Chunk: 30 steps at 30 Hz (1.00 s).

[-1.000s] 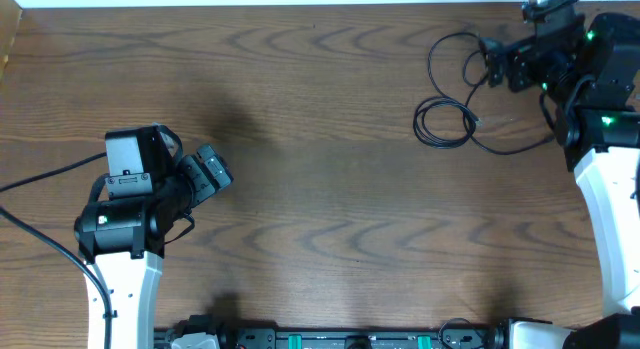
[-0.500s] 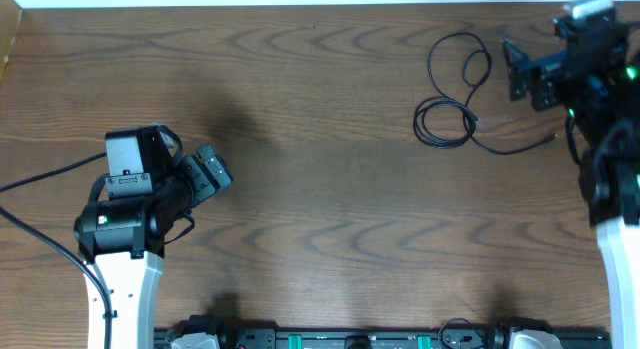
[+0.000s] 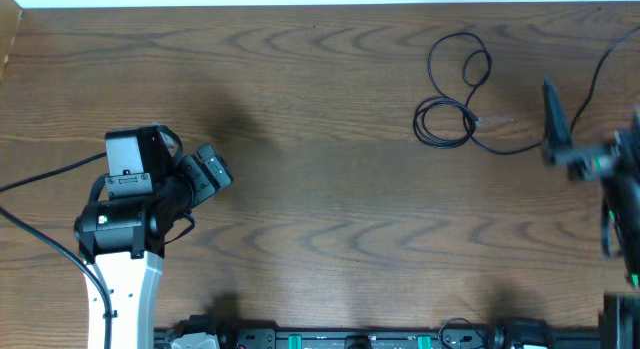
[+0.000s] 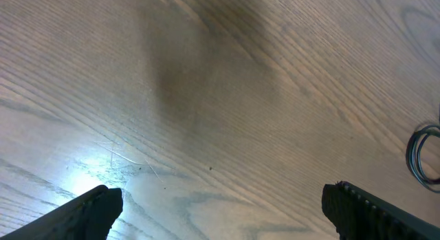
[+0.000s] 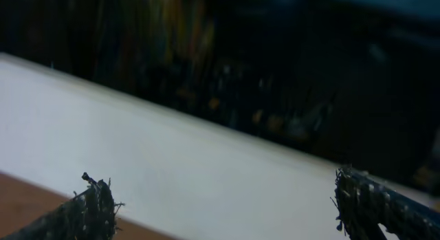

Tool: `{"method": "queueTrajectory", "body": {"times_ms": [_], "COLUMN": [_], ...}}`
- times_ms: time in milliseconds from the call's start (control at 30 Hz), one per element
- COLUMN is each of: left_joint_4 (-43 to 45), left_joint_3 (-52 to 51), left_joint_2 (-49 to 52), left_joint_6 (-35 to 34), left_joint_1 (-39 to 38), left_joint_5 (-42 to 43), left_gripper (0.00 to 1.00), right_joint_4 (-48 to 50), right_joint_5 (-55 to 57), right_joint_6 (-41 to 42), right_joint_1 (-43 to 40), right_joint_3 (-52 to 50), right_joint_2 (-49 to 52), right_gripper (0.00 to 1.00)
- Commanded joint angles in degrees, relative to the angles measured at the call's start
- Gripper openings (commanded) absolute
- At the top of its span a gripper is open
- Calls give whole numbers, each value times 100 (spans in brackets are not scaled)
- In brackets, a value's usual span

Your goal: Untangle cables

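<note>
Overhead view: the cables (image 3: 446, 121) lie in small black loops on the far right part of the table (image 3: 320, 109), a tight coil just beside a larger open loop, with a faint pale strand next to the coil. My left gripper (image 4: 223, 204) hovers over bare wood, well apart from them, fingers spread wide and empty. My right gripper (image 5: 227, 202), blurred near the cables' tail, stands equally wide, holding nothing, facing a white surface (image 5: 172, 157).

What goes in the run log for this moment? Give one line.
black cables: coiled, far right, untouched | left tool: open, empty | right tool: open, empty
</note>
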Motion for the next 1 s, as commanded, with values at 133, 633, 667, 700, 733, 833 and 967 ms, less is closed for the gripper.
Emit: {"method": "queueTrajectory", "body": {"times_ms": [133,633,667,700,733,833,967], "left_joint_4": [-20,-20,-20,-20,-20,-20,-20], "left_joint_3": [0,0,0,0,0,0,0], "left_joint_2": [-4,-4,-4,-4,-4,-4,-4], "left_joint_6": [-9,-9,-9,-9,-9,-9,-9], "left_joint_1": [24,24,24,24,24,24,24], "left_joint_5": [-55,-55,-55,-55,-55,-55,-55], "left_gripper": [99,99,99,99,99,99,99], "right_joint_4": [-334,-761,-804,-835,-855,-870,-1034], "right_joint_5": [-72,920,918,920,920,1056,1176], "right_joint_6": [13,-72,-122,-127,-164,-455,-476], "right_joint_1": [-57,247,260,273,280,278,278], "right_joint_3": [-39,-24,-20,-9,0,20,68], "right_joint_2": [-957,-3071,-3156,-3235,-3279,-3449,-3637], "right_gripper": [99,99,99,99,99,99,99]}}
